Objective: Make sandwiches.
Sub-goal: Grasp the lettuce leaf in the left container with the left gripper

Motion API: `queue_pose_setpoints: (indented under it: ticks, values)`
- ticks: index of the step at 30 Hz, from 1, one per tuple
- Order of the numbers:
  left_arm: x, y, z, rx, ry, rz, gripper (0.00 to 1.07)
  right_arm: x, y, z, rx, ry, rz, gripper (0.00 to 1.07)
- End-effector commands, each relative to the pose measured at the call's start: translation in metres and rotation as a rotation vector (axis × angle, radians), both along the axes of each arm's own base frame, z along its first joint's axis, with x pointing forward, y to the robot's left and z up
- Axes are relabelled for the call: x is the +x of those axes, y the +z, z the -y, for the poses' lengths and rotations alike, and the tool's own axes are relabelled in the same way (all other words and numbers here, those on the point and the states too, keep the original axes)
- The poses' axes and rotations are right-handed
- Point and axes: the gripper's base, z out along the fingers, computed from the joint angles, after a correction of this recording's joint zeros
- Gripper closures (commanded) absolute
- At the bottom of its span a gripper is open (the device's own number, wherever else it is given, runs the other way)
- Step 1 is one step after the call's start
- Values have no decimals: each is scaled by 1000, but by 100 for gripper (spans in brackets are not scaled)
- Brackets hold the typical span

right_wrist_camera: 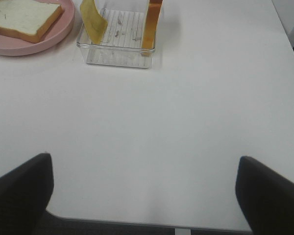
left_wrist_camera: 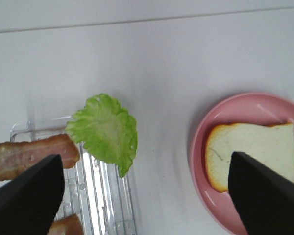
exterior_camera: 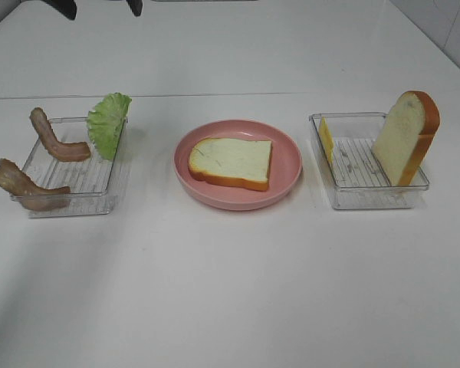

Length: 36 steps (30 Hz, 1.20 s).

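Observation:
One pale bread slice with an orange-brown crust lies flat on the round pink plate in the middle of the table. The left clear tray holds two bacon strips and a green lettuce leaf propped against its right wall. In the right clear tray, a second bread slice stands on edge and yellow cheese leans on the left wall. My left gripper hangs open above the lettuce and the plate's bread, holding nothing. Near the table's front edge my right gripper is open and empty. Only my left gripper shows in the high view.
A seam crosses the white table behind the trays. My left gripper's two dark fingertips show at the far edge. The right wrist view shows the table's front edge just under the gripper and bare tabletop up to the right tray.

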Motion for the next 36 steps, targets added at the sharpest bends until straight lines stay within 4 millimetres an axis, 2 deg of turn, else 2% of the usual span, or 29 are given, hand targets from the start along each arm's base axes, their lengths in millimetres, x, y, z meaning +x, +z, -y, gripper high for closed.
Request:
queue_pose_setpoints:
  ticks: [1,2,4,5,6,11,12,13,14,18,21,26,32,36]
  values:
    - [-4,-28,-9,59,33,-159,23,-5,0,0,0,-4,38,9]
    - [-4,-28,-9,59,33,-159,23,-5,0,0,0,-4,38,9]
    - [3,-43,-13,49,83,-192,23,-5,0,0,0,-4,38,9]
    - [3,-43,-13,49,83,-192,23,-5,0,0,0,-4,38,9]
    - [7,-55,-12,50,106,-214,23,-5,0,0,0,-4,38,9]
    - [15,-73,-11,54,119,-222,23,-5,0,0,0,-4,38,9]
    - [19,-83,-10,48,133,-224,23,-5,0,0,0,-4,38,9]
    - [19,-83,-10,48,133,-224,23,-5,0,0,0,-4,38,9]
    - [23,-93,-9,46,138,-226,23,-5,0,0,0,-4,38,9]
    - [30,-110,-8,51,144,-222,23,-5,0,0,0,-4,38,9]
    - [33,-116,-8,55,160,-212,23,-5,0,0,0,-4,38,9]
    - [42,-139,-5,33,185,-195,23,-5,0,0,0,-4,38,9]
    - [46,-146,-4,22,186,-177,23,-5,0,0,0,-4,38,9]
    - [47,-157,-3,29,186,-197,23,-5,0,0,0,-4,38,9]
